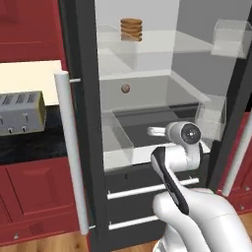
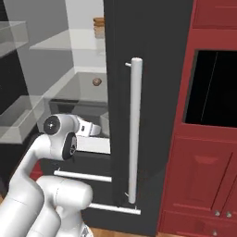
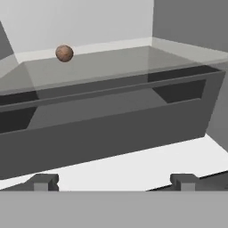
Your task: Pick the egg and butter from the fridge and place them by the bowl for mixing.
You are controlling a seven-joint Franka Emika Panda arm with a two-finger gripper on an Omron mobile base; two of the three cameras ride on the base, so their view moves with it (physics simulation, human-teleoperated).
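The fridge (image 1: 88, 123) stands open, black-bodied with a white interior, clear glass shelves and door bins, its long white bar handle (image 1: 70, 147) hanging on the door edge at the left of the left base view. Red cabinets (image 2: 203, 176) flank it, with a black-fronted built-in oven (image 2: 215, 88) set in those on the right. On the dark table to the fridge's left sits a silver toaster (image 1: 20, 112).

The white arm (image 1: 197, 211) reaches into the lower part of the fridge, its wrist level with a grey drawer (image 3: 111, 129) under a glass shelf (image 3: 124, 62). In the hand view the gripper (image 3: 113, 181) is spread wide, its two dark fingertips (image 3: 43, 181) far apart near the bottom corners, with nothing between them and touching nothing; it hovers over the white ledge in front of the drawer.

A stack of flat tan discs (image 1: 131, 30) rests on the top shelf. The egg (image 3: 64, 53), a small brownish-pink ball, lies on the glass shelf above the drawer, toward the back wall and well apart from the gripper.
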